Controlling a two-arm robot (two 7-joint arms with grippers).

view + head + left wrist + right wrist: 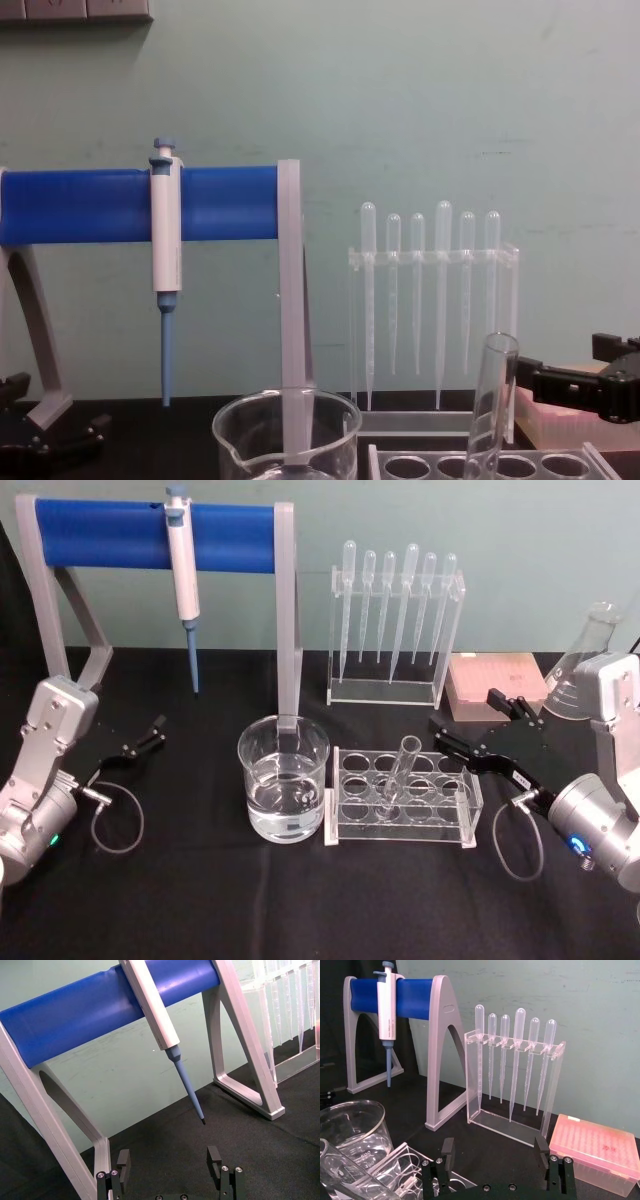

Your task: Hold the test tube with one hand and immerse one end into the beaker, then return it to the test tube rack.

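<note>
In your chest view the beaker (286, 435) and the test tube (490, 400) are cut off at the bottom edge, so you see only their upper parts there. In the right wrist view the tube's lower end is out of frame too, and only its tilted rim end shows at a corner.

Around the work you have a blue-barred pipette stand (150, 535) along the far edge of the desk (200, 900) on its left half, with a blue-and-white pipette (183, 575) hanging from it. A clear rack of plastic pipettes (395, 620) stands near the far edge at the middle, a pink tip box (495, 685) beside it toward the right, and a conical flask (585, 660) at the far right. One leg of the pipette stand sits just behind the beaker.

The test tube is clear glass, open rim up, leaning in a clear tube rack (405, 800) at the middle of the desk. The beaker, just left of the rack, holds clear liquid to about half.

Your right gripper (462, 742) hovers just right of the tube, jaws wide apart and holding nothing. Your left gripper (143, 742) sits near the left edge, well apart from the beaker, jaws spread and empty.
</note>
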